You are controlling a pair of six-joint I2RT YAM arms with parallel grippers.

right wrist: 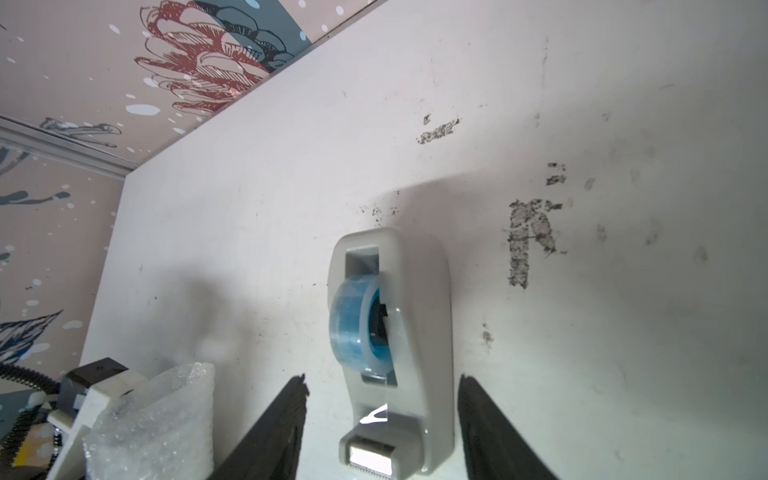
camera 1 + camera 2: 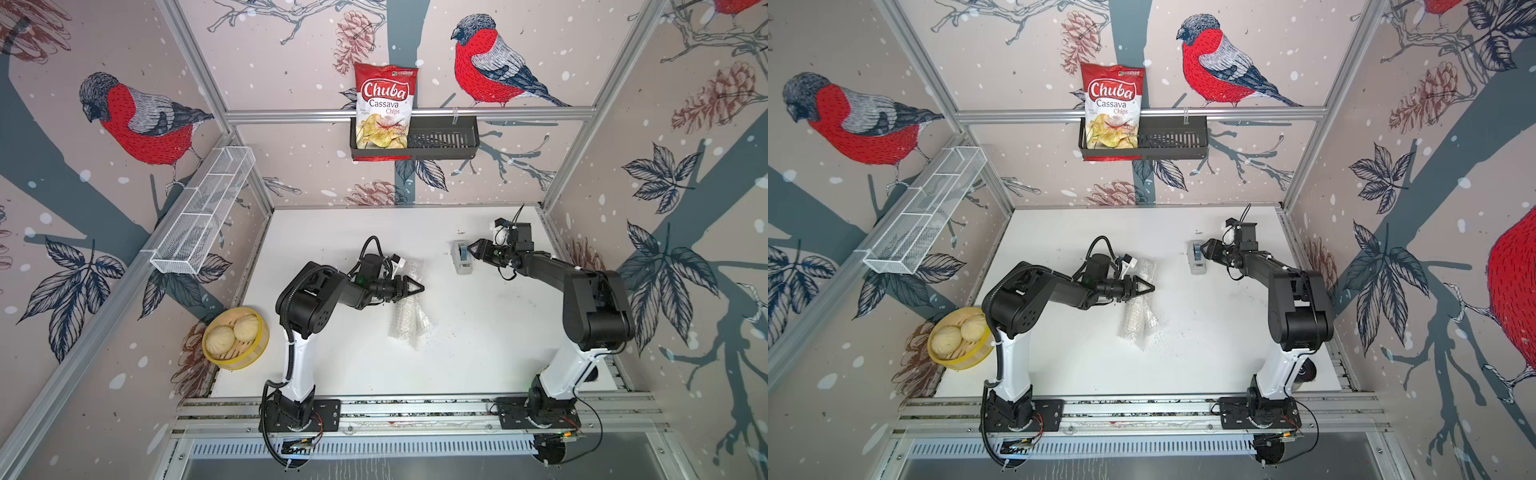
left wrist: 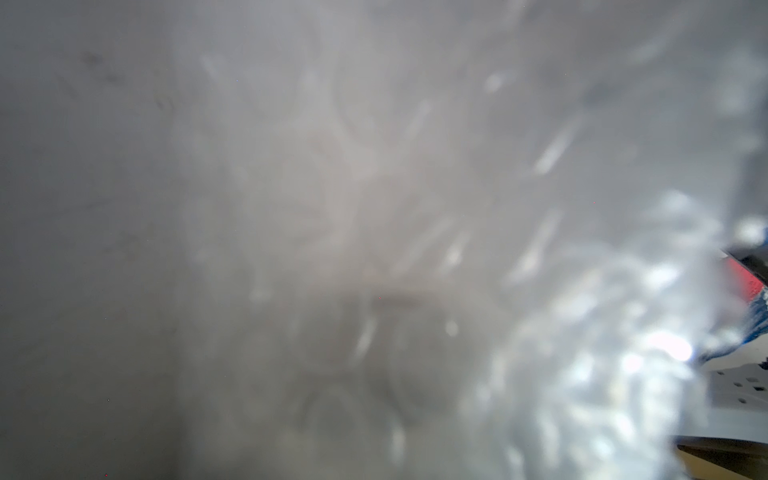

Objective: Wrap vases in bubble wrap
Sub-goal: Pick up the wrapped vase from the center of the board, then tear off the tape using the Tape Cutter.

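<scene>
The bubble wrap (image 2: 409, 320) (image 2: 1136, 320) lies mid-table as a long rolled bundle. The vase is hidden; I see none of it. My left gripper (image 2: 419, 286) (image 2: 1149, 286) lies across the upper part of the bundle with its jaws apart. In the left wrist view the blurred bubble wrap (image 3: 582, 332) fills nearly everything and hides the jaws. My right gripper (image 2: 473, 249) (image 1: 382, 386) is open, its fingers on either side of the cutter end of a grey tape dispenser (image 2: 462, 259) (image 1: 415, 316) with a blue roll, not touching it. A corner of the bubble wrap (image 1: 153, 419) shows here too.
A yellow steamer basket (image 2: 232, 363) with buns sits off the table's left edge. On the left wall hangs a white mesh shelf (image 2: 203, 212). A black basket (image 2: 442, 139) on the back rail holds a chips bag (image 2: 384, 108).
</scene>
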